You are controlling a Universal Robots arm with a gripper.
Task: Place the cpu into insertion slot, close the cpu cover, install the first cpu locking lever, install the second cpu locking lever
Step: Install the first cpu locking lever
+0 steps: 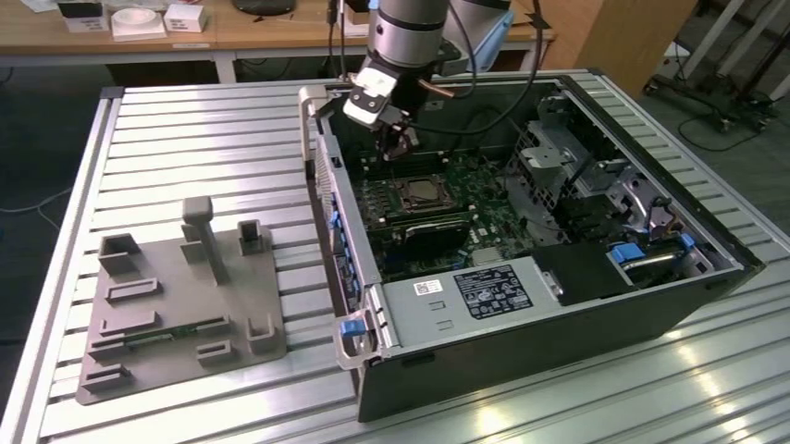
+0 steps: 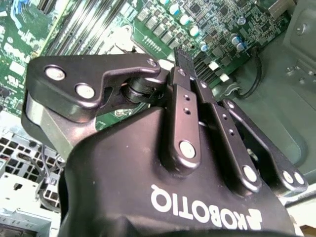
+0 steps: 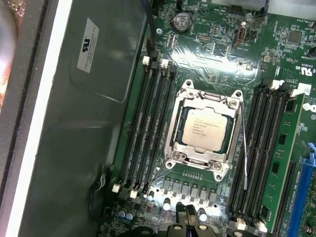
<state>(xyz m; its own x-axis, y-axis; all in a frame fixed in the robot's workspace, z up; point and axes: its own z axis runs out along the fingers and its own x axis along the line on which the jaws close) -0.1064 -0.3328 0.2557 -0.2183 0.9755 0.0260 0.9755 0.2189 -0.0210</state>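
The cpu (image 3: 205, 129), a silvery square chip, lies flat in the insertion slot (image 3: 173, 148) on the green motherboard. The cpu cover (image 3: 207, 97), a metal frame with a square window, lies down around the chip. One thin wire locking lever (image 3: 244, 148) runs along one side of the socket, and another lever (image 3: 160, 170) angles out from the opposite corner. My gripper (image 3: 189, 215) hovers over the board a short way off the socket's edge, shut with nothing in it. In the exterior view the gripper (image 1: 398, 146) hangs just above and behind the socket with the cpu (image 1: 420, 193). The black fingers (image 2: 183, 79) meet at their tips.
The open computer case (image 1: 324, 185) has tall walls around the board. Long black memory slots (image 3: 153, 123) flank the socket on both sides. A grey power supply box (image 1: 475, 291) sits at the near end, a drive cage (image 1: 568, 157) on the exterior view's right. A grey fixture plate (image 1: 173, 305) lies on the slatted table.
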